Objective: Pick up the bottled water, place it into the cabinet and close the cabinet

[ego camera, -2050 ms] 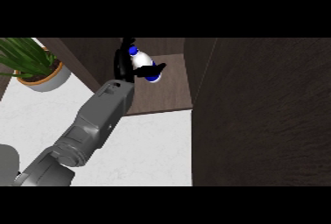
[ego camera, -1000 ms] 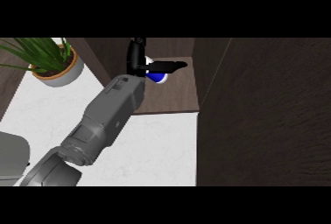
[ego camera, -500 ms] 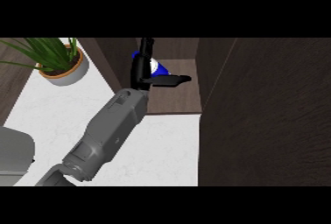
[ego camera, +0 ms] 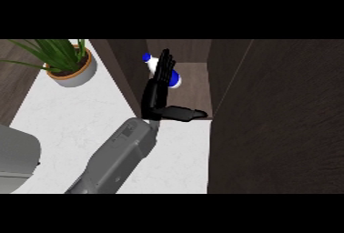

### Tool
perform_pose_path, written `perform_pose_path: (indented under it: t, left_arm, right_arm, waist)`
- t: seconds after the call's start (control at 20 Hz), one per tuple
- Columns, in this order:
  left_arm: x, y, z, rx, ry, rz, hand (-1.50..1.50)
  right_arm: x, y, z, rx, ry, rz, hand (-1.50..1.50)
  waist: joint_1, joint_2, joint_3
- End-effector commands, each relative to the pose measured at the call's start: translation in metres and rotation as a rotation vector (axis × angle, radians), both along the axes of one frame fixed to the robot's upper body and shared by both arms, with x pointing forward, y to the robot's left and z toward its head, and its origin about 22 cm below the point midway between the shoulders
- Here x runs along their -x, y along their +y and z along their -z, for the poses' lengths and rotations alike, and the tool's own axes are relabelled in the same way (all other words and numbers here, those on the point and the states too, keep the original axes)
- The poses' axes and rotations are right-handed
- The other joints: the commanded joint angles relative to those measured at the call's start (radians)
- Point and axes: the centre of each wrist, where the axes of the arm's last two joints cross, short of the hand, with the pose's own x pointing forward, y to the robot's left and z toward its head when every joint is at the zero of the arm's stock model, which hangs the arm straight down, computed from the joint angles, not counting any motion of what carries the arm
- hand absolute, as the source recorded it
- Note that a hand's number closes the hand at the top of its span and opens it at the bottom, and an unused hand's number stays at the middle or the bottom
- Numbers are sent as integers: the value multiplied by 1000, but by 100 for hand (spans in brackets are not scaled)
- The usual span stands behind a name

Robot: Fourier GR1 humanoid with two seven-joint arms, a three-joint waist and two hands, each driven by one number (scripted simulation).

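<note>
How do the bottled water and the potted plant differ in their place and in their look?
The bottled water lies inside the open dark cabinet; the potted plant stands outside it, on the white counter.
The bottle is white with blue parts; the plant has green leaves in a tan and grey pot.
The bottle is partly hidden by the open hand; the plant stands apart from the hand.
Both are at the far side of the view.

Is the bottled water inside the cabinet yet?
Yes: the bottled water sits on the cabinet shelf, behind the open hand.
</note>
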Motion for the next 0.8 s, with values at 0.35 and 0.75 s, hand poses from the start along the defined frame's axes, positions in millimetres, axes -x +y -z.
perform_pose_path:
  t: [0.35,0.75]
  left_arm:
    - [77,15,-8,74,-33,129,-150]
    - [127,55,22,72,15,104,150]
  right_arm:
    - [3,3,-28,119,-52,-71,-150]
    - [6,4,-34,224,-15,-332,150]
  waist:
    - [11,0,0]
    - [4,2,0]
